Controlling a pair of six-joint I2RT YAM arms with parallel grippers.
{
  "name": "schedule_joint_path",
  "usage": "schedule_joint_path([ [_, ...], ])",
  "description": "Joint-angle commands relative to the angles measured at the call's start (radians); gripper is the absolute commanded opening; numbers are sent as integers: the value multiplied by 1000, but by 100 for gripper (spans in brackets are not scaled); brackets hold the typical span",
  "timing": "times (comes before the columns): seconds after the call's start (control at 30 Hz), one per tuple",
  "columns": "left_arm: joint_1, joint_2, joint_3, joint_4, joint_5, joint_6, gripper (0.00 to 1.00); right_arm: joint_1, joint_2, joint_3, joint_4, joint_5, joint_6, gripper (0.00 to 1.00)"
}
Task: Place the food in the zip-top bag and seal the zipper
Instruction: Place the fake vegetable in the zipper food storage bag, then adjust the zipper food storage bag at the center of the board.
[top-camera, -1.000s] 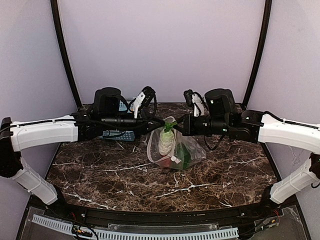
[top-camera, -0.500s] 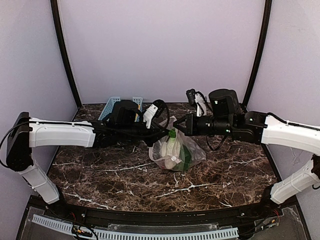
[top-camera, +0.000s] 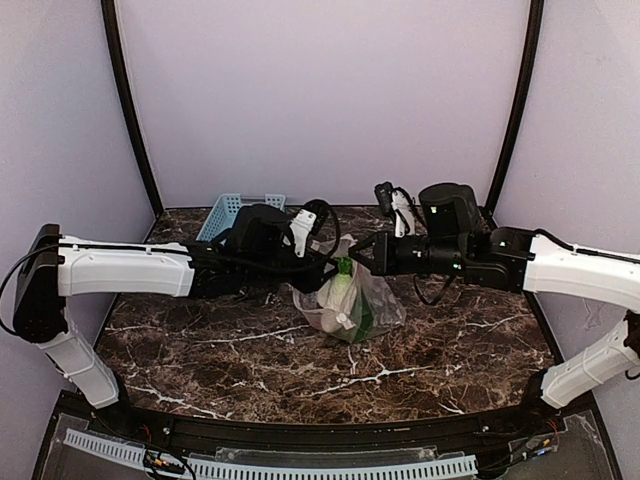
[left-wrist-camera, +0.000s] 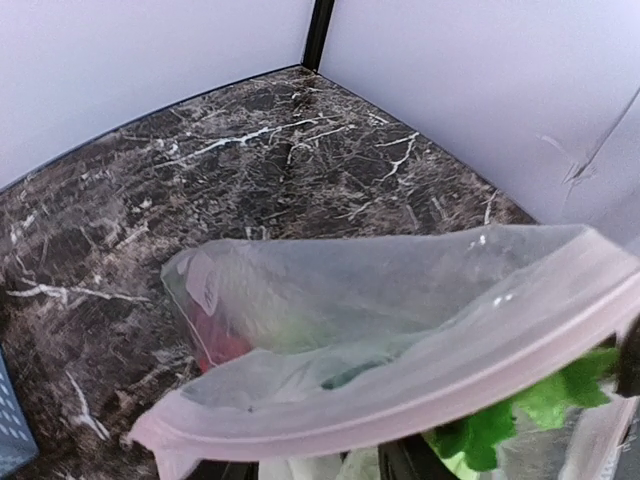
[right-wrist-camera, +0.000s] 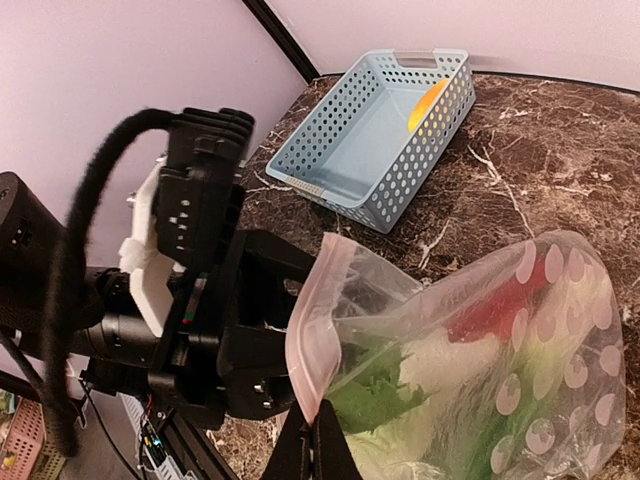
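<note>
The zip-top bag (top-camera: 378, 300) hangs above the marble between both arms, its bottom resting on the table. Inside it I see food: a green leafy piece (right-wrist-camera: 375, 400), a white piece (right-wrist-camera: 450, 360) and a red one (right-wrist-camera: 505, 300). The pink zipper (left-wrist-camera: 420, 385) runs across the left wrist view, with one end gaping. My right gripper (right-wrist-camera: 325, 440) is shut on the zipper strip's lower end. My left gripper (top-camera: 328, 268) sits against the bag's mouth from the left. Its dark fingers (left-wrist-camera: 410, 465) stand apart under the strip.
The light-blue lattice basket (top-camera: 228, 212) stands at the back left, behind the left arm. A yellow-orange piece (right-wrist-camera: 428, 105) lies in its far corner. Walls close in the table's back and sides.
The left arm has reached further right to the bag's mouth, uncovering the basket. Its jaws have parted. The right gripper still pinches the strip, and the bag has shifted slightly.
</note>
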Motion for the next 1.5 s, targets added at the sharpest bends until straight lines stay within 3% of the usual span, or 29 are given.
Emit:
schedule_joint_path([
  [0.0, -1, -117, -4, -41, 83, -51, 46, 3, -47, -14, 57, 52, -1, 0],
  [0.2, -2, -234, -80, -79, 212, -119, 58, -2, -60, -17, 54, 73, -11, 0],
  [0.43, -2, -382, -236, -103, 157, -323, 64, -5, -59, -14, 53, 77, -15, 0],
  [0.6, -2, -392, -409, 66, 206, -524, 69, -8, -53, -9, 53, 74, -20, 0],
  [0.8, -2, -324, -474, 176, 238, -605, 70, -9, -52, -7, 54, 65, -20, 0],
  [1.03, -2, -239, -408, 227, 291, -606, 54, -8, -55, -12, 52, 66, -19, 0],
  [1.1, -1, -221, -401, 248, 300, -607, 41, -9, -56, -14, 52, 66, -21, 0],
  [1.13, -2, -213, -397, 253, 303, -605, 28, -10, -55, -13, 48, 67, -25, 0],
  [1.2, 0, -212, -368, 245, 305, -584, 14, -11, -57, 0, 32, 80, -40, 0],
  [1.27, 0, -220, -312, 209, 301, -541, 4, -15, -59, 28, -7, 112, -72, 0],
  [1.47, 0, -234, -39, 24, 306, -396, 1, -46, -51, 160, -182, 252, -164, 0],
])
